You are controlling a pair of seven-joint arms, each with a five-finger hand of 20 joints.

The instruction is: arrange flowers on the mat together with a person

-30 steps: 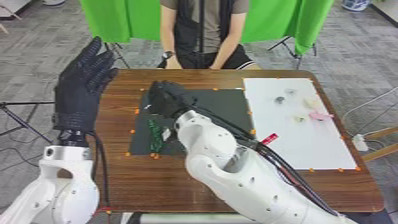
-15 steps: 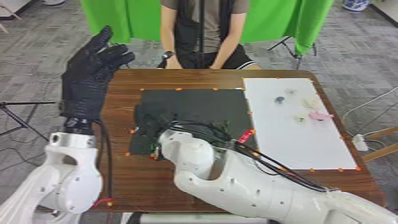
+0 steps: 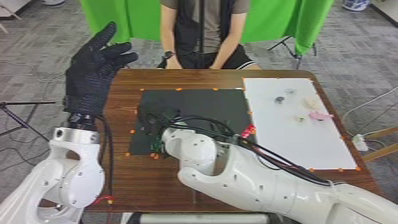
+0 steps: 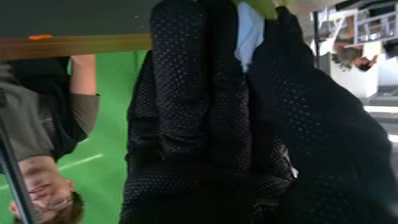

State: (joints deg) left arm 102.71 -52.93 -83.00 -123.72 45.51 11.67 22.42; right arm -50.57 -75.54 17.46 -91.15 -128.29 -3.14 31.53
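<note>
My left hand (image 3: 89, 82) is held up past the table's left edge, open and empty. Low over the left part of the black mat (image 3: 213, 105) is my right hand (image 3: 158, 111); dark green stems (image 3: 157, 146) lie close below it. In the right wrist view, the right hand (image 4: 191, 100) has long fingers with the thumb opposite, pinching a pale, bluish-white piece (image 4: 250, 37); a blurred yellow-green bit (image 4: 265, 7) shows by the tips. What the pale piece belongs to is hidden. On the white sheet (image 3: 302, 145) are a pink flower (image 3: 321, 115) and several small pale pieces.
The right forearm (image 3: 240, 167) crosses the lower mat and the near table, with dark cables along it. A person (image 3: 202, 35) sits at the far edge, hands low beyond the table. Orange markers dot the table around the mat and the sheet.
The right hand has come down from the mat's upper left toward its left edge, over the green stems. The left hand has moved slightly up and right, its fingers closing partway.
</note>
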